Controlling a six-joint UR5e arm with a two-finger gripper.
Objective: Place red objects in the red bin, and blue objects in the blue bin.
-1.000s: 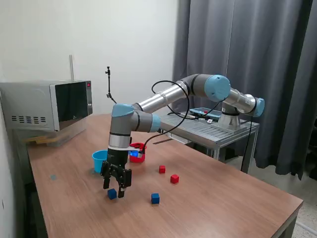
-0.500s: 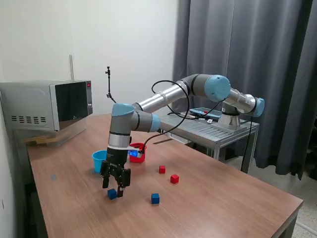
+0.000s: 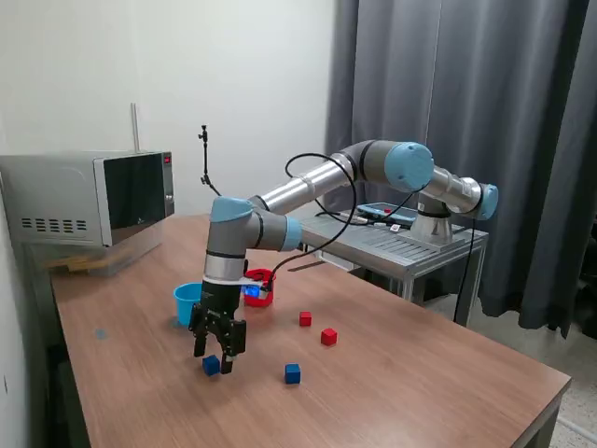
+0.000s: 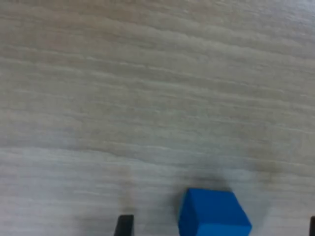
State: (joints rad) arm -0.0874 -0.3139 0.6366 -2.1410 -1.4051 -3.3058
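My gripper hangs low over the wooden table, open, its fingers either side of a dark blue cube. In the wrist view that blue cube lies on the wood between the two fingertips, with a gap on each side. A second blue cube sits toward the exterior view's right. Two red cubes lie farther back. The light blue cup stands just behind the gripper. The red cup is partly hidden by the wrist.
A microwave stands at the back on the exterior view's left. A metal stand carries the arm's base beyond the table's far side. The table's front edge runs along the exterior view's right.
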